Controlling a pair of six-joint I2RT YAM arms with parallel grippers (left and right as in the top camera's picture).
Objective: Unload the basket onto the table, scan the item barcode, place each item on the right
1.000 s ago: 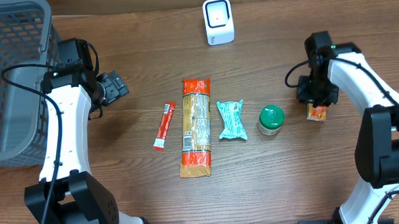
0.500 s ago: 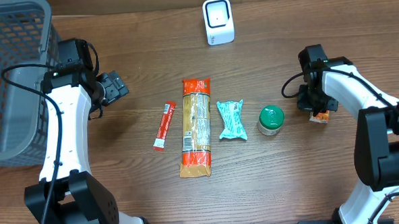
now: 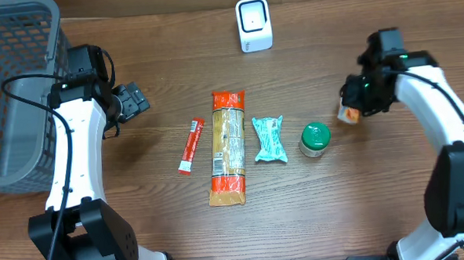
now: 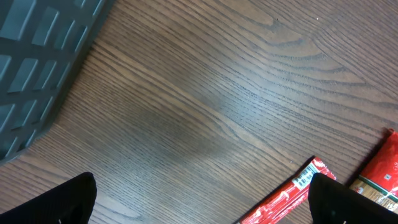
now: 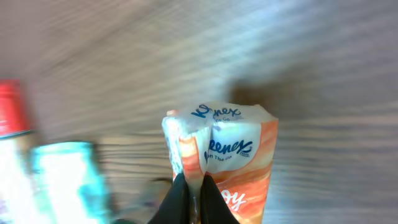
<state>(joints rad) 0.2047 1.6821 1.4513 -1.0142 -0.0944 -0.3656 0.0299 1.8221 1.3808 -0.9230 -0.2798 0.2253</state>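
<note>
tissue pack (image 3: pixel 347 114), orange and white, kleenex print: pinched at one folded end by right tool (image 3: pixel 356 107), pressed together on the wrapper; hanging just off the tool's tip, on the side toward the row of goods. from the right wrist, same tissue pack (image 5: pixel 227 155) directly ahead of the dark fingertips (image 5: pixel 176 204), against blurred wood.
green-lidded jar (image 3: pixel 314 138): nearest item to right tool, just beside the tissue pack, not touching.
teal packet (image 3: pixel 268 138), long red-ended bag (image 3: pixel 227 146), red stick sachet (image 3: pixel 191 145): in a row on bench (image 3: pixel 337 211), each farther from right tool; sachet closest to left tool.
white scanner (image 3: pixel 253 24): upright, well apart from both tools, roughly between them.
left tool (image 3: pixel 134 100): spread wide, pinching nothing, over bare wood.
grey basket (image 3: pixel 11 92): just beyond left tool.
</note>
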